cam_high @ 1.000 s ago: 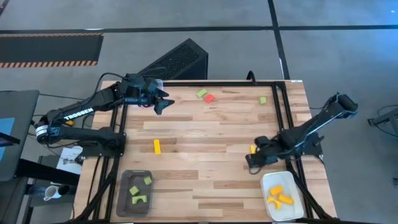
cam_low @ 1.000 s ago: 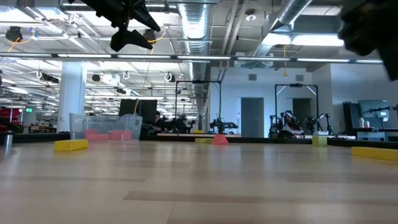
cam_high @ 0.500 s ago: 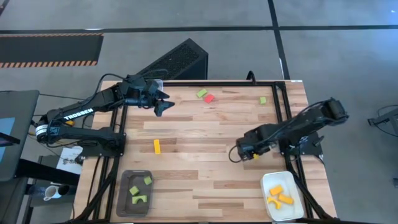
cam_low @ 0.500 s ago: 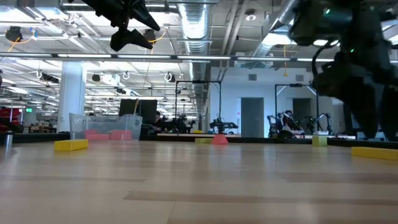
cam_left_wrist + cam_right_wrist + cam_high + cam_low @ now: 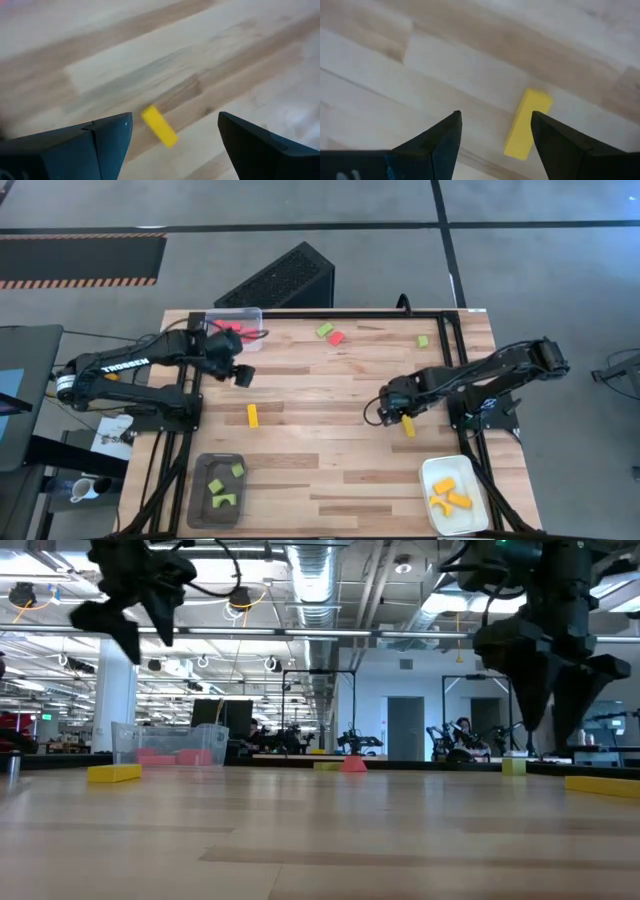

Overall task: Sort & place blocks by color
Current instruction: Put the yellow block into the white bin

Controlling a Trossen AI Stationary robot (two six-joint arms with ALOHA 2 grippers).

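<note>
Scanning from the left edge, the grey tray (image 5: 218, 490) is seen off the table's near-left corner with three green blocks (image 5: 222, 485) in it. Above it, the left gripper (image 5: 241, 376) is held over the table's left side with fingers spread wide and nothing between them; through its wrist view a yellow bar (image 5: 159, 126) is seen lying flat on the wood (image 5: 320, 450), apart from both fingers. The clear tray (image 5: 238, 328) with red pieces is set at the far-left corner. Toward the far middle, a green block (image 5: 325, 330) and a red block (image 5: 337, 338) are found touching or nearly so. Farther right, the right gripper (image 5: 383, 413) is poised over the wood, fingers wide and empty, with a second yellow bar (image 5: 527, 124) just beside it. A lone green cube (image 5: 423, 341) is noted near the far-right edge. The white tray (image 5: 455, 492) at the near-right corner is loaded with yellow-orange pieces (image 5: 447, 496).
</note>
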